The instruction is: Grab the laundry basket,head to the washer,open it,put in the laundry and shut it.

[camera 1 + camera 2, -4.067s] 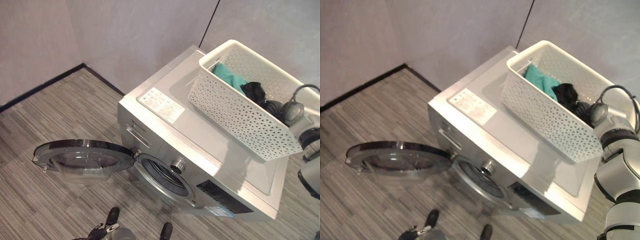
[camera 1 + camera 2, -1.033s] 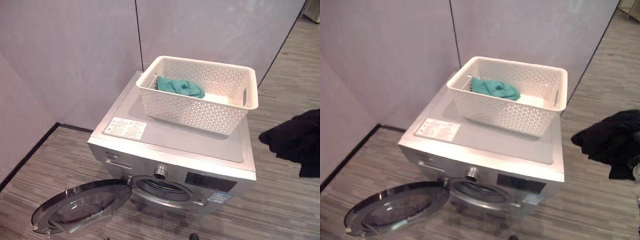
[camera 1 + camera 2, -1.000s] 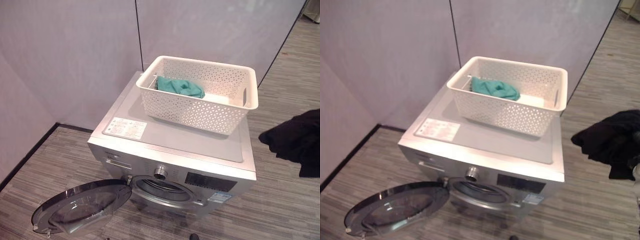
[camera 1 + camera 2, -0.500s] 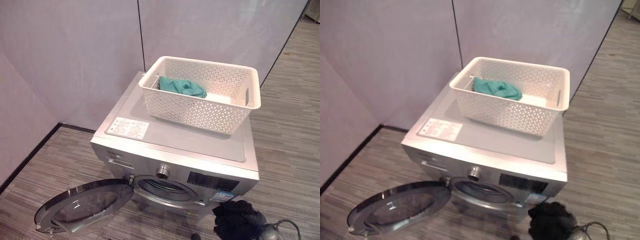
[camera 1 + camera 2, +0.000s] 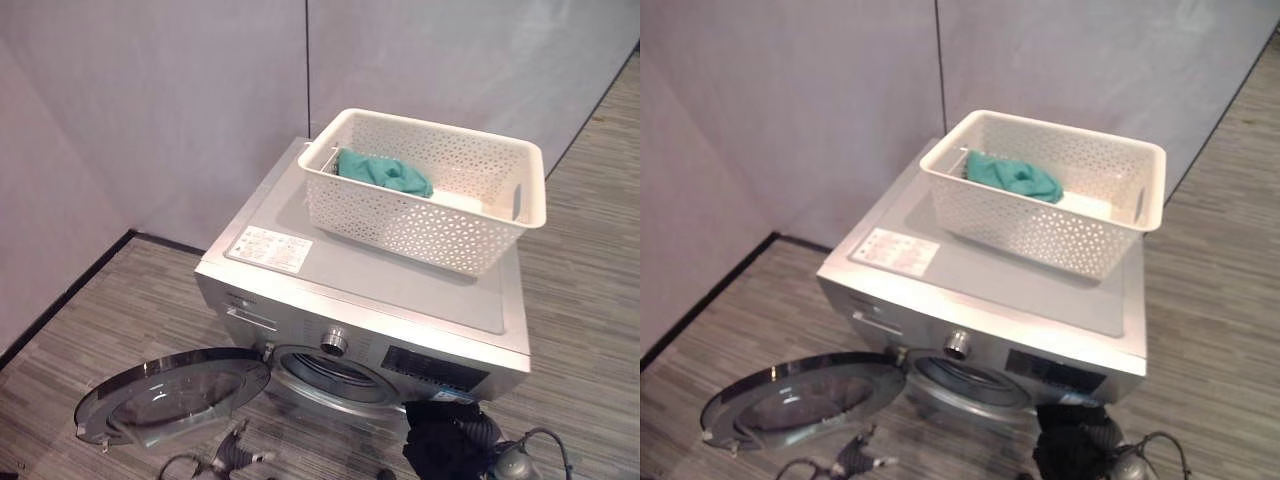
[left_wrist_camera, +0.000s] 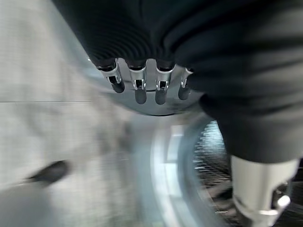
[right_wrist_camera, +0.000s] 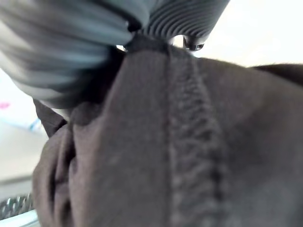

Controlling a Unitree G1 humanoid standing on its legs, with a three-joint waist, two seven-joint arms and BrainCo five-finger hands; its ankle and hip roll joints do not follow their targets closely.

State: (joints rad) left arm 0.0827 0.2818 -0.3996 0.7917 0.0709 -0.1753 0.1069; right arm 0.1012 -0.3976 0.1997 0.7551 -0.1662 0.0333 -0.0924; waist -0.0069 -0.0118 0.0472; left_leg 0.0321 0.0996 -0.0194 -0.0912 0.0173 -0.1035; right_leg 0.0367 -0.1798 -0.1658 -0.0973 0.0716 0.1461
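Observation:
The silver washer [image 5: 380, 285] stands against the wall with its round door [image 5: 170, 398] swung open to the left and the drum opening [image 5: 325, 372] exposed. On its top sits the white lattice laundry basket [image 5: 430, 215] with a teal cloth [image 5: 385, 172] inside. A black garment [image 5: 440, 450] hangs low in front of the washer's right lower panel, with my right hand [image 7: 184, 19] shut on it. My left hand [image 5: 228, 462] hovers low near the open door, fingers [image 6: 137, 87] straight.
Grey walls [image 5: 150, 110] close in behind and to the left of the washer, with a dark skirting [image 5: 70, 300] along the floor. Striped grey floor [image 5: 590, 250] stretches out on the right side.
The black garment came down from the far right to the front of the washer, below its control panel. My left hand has come into view by the door. The camera shifted slightly.

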